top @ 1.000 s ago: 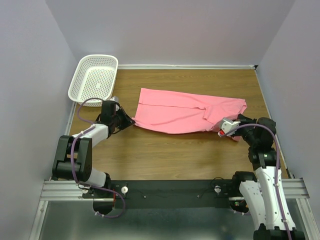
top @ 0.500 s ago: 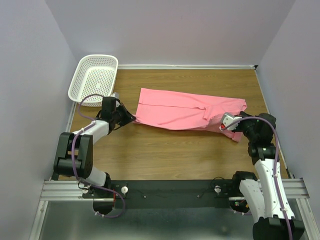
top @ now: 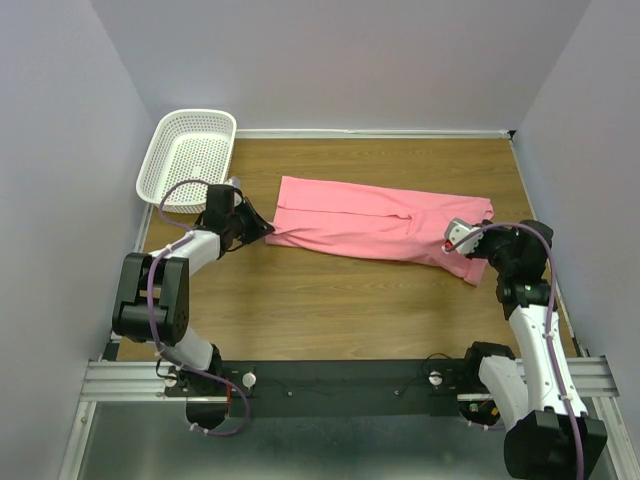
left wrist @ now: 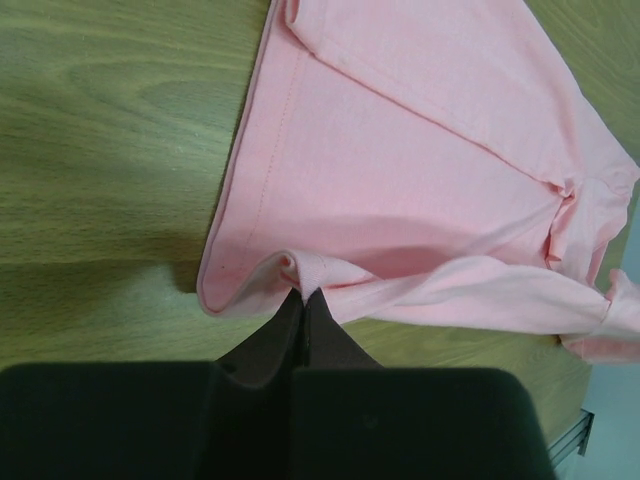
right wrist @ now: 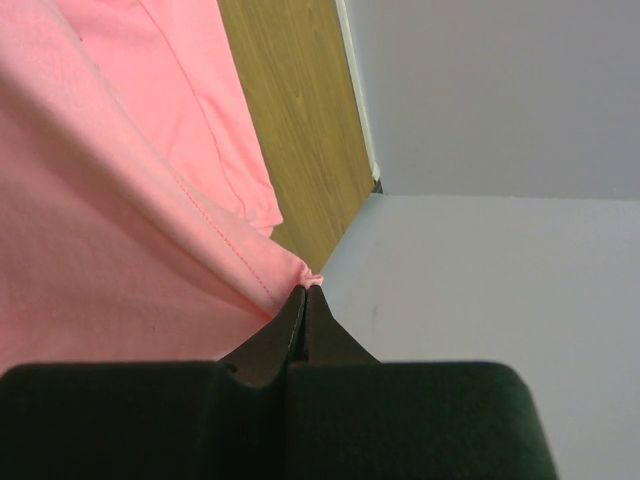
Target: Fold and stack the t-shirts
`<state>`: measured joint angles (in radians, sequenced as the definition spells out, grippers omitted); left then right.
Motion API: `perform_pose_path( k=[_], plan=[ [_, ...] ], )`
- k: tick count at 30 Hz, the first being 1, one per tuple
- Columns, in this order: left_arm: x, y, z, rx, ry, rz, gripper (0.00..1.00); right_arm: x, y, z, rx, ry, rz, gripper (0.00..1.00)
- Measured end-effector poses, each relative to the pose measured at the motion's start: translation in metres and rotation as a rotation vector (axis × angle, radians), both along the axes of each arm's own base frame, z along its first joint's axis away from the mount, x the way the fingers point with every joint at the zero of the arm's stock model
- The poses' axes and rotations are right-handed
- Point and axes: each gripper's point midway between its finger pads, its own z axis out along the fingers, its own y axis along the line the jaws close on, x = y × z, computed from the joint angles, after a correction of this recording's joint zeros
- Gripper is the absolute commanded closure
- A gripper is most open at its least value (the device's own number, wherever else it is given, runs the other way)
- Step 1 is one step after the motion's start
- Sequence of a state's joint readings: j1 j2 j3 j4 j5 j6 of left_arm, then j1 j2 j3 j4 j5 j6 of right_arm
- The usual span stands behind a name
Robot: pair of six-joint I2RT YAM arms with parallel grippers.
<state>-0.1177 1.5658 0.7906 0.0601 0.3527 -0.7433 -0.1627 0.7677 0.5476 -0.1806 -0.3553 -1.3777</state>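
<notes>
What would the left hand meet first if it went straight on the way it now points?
The pink t-shirt: the left hand pinches its hem, and more of its cloth seems to lie directly ahead.

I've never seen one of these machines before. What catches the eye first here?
A bright pink t-shirt lies stretched across the wooden table. The left gripper pinches its left end, the right gripper its right end. A white mesh basket sits in the far left corner.
</notes>
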Motion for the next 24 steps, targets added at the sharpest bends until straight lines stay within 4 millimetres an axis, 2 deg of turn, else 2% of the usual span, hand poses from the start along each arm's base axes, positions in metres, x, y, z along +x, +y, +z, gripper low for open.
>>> perform_pose_path(
  k=[24],
  plan=[
    [0.0103,-0.0009,-0.0013,0.011,0.006,-0.01,1.0,0.008,-0.0049,0.0017,0.021,-0.015,-0.011,0.99]
  ],
)
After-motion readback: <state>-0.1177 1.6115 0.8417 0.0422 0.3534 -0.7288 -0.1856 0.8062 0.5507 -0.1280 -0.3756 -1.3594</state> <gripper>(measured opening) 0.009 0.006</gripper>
